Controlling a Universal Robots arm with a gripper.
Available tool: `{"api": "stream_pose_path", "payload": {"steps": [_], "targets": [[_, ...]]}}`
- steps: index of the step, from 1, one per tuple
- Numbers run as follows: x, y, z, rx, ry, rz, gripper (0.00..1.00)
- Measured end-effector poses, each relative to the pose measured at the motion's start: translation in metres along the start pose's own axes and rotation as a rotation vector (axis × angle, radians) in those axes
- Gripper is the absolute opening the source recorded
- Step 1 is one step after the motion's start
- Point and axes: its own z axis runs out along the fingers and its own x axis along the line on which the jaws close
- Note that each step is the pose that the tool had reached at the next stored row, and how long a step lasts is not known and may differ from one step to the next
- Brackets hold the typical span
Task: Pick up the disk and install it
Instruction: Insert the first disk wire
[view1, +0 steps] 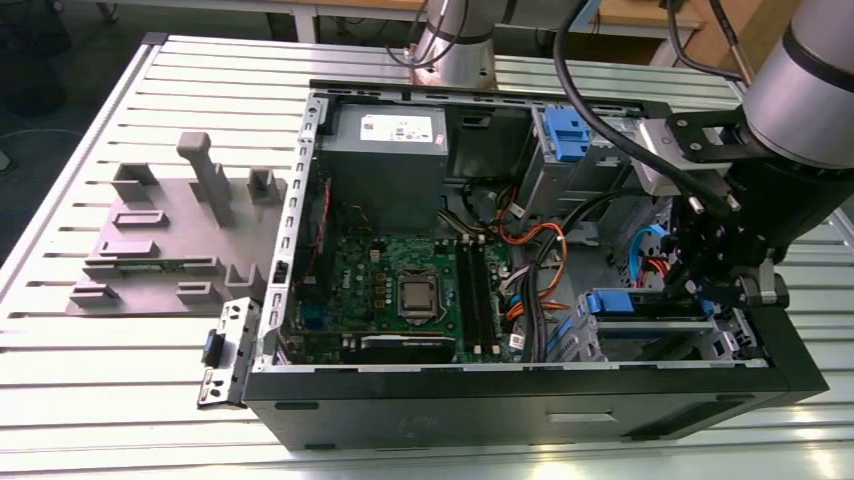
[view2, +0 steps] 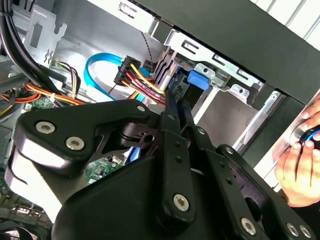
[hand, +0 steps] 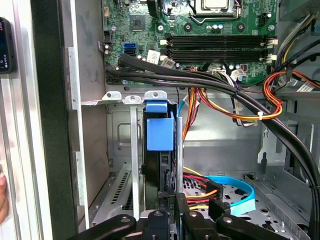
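On the exterior view's left, a grey holder block lies on the slatted table, near its left edge. Just right of it sits the open computer case, with the green circuit board on its floor. Farther right, the gripper reaches down into the case's front right corner. There the disk stands on edge in the metal drive cage, its blue carrier on top; the fingers are clamped on it. A hand rests by the case wall.
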Motion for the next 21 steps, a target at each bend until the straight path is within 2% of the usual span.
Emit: {"api": "stream_pose_path", "payload": {"steps": [21], "targets": [[0.0025,-0.0001,0.0021,0.0000,0.0011,0.010,0.17]]}}
